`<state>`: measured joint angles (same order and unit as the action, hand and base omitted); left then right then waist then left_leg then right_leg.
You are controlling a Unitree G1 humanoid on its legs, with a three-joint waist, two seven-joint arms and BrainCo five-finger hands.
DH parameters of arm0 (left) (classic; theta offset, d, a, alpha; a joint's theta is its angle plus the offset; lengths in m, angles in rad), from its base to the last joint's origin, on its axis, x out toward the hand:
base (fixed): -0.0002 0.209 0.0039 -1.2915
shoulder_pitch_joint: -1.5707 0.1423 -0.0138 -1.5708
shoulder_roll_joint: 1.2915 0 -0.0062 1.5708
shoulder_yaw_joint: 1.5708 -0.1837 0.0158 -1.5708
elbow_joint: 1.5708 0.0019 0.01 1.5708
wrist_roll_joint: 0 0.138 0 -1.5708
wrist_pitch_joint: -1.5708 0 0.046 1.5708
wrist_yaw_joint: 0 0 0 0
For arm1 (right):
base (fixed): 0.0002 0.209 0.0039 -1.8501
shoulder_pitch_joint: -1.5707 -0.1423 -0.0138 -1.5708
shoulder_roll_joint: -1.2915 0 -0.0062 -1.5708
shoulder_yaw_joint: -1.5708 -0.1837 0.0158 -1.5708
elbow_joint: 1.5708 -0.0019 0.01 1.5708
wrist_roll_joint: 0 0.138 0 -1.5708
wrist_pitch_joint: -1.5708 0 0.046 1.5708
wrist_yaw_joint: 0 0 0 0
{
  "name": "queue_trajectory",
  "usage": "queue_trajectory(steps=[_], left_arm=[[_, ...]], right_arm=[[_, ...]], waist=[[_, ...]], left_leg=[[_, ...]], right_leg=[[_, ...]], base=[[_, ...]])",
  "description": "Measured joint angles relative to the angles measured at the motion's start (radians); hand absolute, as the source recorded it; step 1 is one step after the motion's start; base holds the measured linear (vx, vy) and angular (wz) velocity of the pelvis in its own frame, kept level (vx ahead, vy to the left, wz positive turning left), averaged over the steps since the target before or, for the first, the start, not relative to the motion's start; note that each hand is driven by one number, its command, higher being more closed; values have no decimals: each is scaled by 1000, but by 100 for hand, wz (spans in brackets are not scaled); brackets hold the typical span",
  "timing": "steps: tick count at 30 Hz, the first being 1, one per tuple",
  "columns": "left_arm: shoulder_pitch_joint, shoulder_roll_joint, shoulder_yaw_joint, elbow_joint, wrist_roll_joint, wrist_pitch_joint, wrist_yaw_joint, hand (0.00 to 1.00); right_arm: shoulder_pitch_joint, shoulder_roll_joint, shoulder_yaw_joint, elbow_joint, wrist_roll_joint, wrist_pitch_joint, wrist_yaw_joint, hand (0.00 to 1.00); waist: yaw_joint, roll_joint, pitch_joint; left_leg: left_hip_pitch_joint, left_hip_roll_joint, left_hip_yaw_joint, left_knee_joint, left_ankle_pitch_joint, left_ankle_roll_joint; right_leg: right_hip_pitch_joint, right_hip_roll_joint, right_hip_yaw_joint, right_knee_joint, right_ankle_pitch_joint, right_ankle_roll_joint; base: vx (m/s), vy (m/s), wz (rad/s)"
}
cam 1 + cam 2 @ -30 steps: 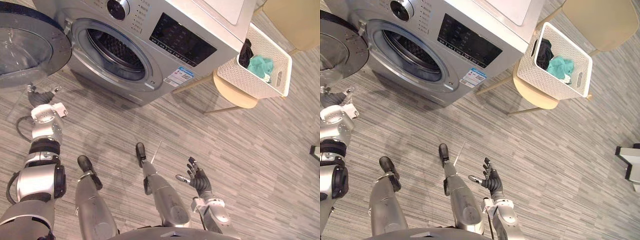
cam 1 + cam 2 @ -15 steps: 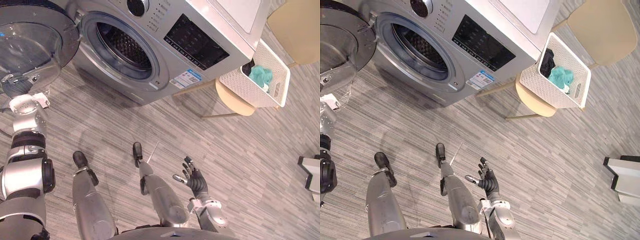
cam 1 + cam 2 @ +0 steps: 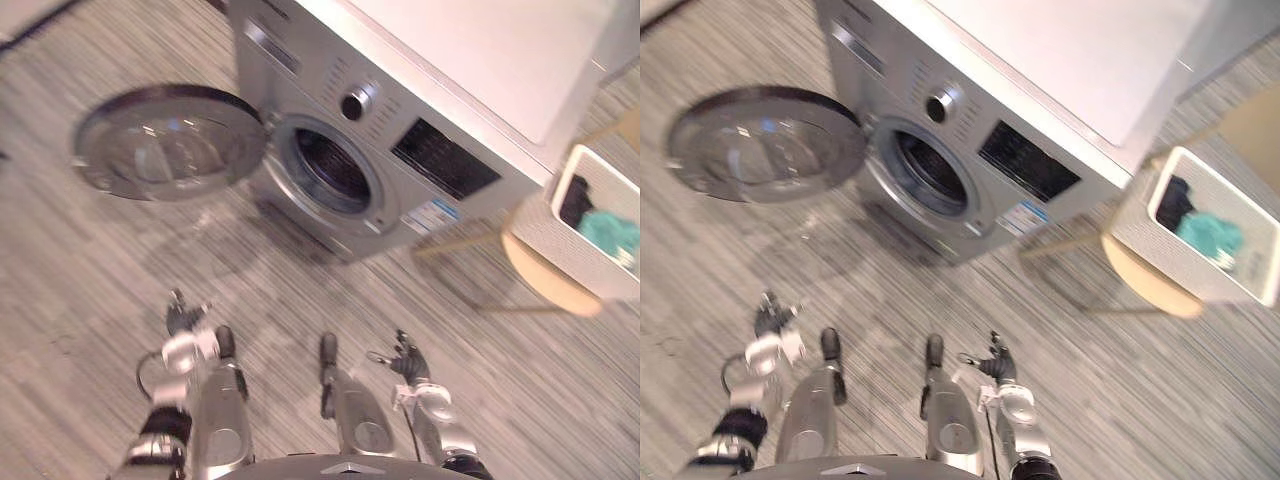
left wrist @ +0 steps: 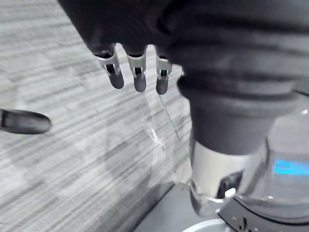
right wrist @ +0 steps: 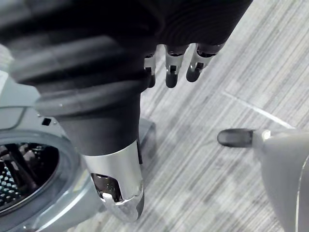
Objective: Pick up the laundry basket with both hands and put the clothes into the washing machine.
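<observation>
A white perforated laundry basket [image 3: 1143, 226] stands on a beige chair [image 3: 1150, 287] at the right of the silver washing machine [image 3: 450, 75]. In the basket lie a teal garment [image 3: 1211, 238] and a black one [image 3: 1174, 199]. The machine's round door [image 3: 165, 145] hangs swung out to the left, and the drum opening [image 3: 330, 172] is dark. My left hand [image 3: 183, 322] hovers low over the floor, open and empty, its fingers [image 4: 137, 75] relaxed. My right hand [image 3: 405, 362] is also open and empty, far short of the basket, fingers [image 5: 171, 65] hanging straight.
Grey striped plank floor [image 3: 90, 260] spreads in front of the machine. The open door juts out over the floor on the left side. A beige chair back [image 3: 1255, 125] shows behind the basket.
The camera has pulled back and swung, so the whole machine and door show now. My left hand has come away from the door's edge. Both hands stay open.
</observation>
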<state>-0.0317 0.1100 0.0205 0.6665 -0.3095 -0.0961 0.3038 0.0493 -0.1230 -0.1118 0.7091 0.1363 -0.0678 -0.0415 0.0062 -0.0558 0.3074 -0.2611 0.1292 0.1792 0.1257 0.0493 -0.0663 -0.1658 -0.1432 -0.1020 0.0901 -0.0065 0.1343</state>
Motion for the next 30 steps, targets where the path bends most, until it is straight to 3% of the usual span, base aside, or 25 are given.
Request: queue_trajectory(steps=[3, 6, 11, 15, 20, 23, 25, 29, 30], left_arm=[[88, 9, -1, 114, 40, 12, -74, 0], [118, 6, 27, 223, 135, 35, -117, 0], [163, 2, 188, 371, 146, 77, -161, 0], [180, -17, 216, 418, 174, 101, -176, 0], [160, -7, 174, 426, 248, 104, -176, 0], [119, 28, 152, 414, 322, 102, -180, 0], [113, 39, 155, 409, 356, 103, -180, 0], [95, 38, 145, 404, 360, 103, -181, 0], [82, 38, 135, 404, 360, 103, -181, 0]], right_arm=[[-16, -7, -94, 180, -8, 27, -13, 0], [-6, -4, -189, 288, -27, 63, -32, 0], [17, 20, -306, 331, -25, 94, -35, 0], [9, 42, -322, 327, 18, 94, -36, 0], [-21, 73, -277, 242, 48, 84, -53, 0], [-34, 86, -263, 241, 55, 82, -56, 0], [-21, 81, -264, 241, 53, 82, -57, 0], [11, 69, -294, 251, 13, 93, -64, 0], [26, 69, -305, 254, 11, 100, -67, 0]], waist=[[16, 34, -51], [6, 49, -82], [7, 32, -147], [8, 34, -171], [4, 35, -171], [-16, 33, -163], [-16, 25, -162], [-24, 33, -163], [-27, 33, -165]], left_leg=[[74, -38, -31, -77, 33, 8], [121, -69, -89, -124, 60, 14], [217, -87, -102, -210, 89, 13], [248, -83, -44, -211, 75, 21], [245, -38, 152, -206, 62, 17], [266, 2, 260, -201, 57, 4], [287, 35, 327, -126, 22, -11], [280, 102, 369, -41, -44, -57], [279, 119, 367, -34, -51, -69]], right_leg=[[55, -30, -43, 22, -30, 11], [120, -53, -104, 23, -50, 23], [189, -66, -125, 11, -70, 21], [183, -62, -65, 8, -72, 23], [64, -16, 109, -18, -28, -39], [40, -36, -30, -30, 7, -150], [42, -63, -116, -16, 17, -166], [30, -74, -220, 28, 11, -139], [34, -57, -239, -4, 27, -64]], base=[[41, 38, 51], [27, 41, 61], [-13, 29, 15], [-38, 30, -43], [-64, 23, -121], [-19, -14, -101], [36, -44, -101], [30, -116, -58], [58, -180, -23]])
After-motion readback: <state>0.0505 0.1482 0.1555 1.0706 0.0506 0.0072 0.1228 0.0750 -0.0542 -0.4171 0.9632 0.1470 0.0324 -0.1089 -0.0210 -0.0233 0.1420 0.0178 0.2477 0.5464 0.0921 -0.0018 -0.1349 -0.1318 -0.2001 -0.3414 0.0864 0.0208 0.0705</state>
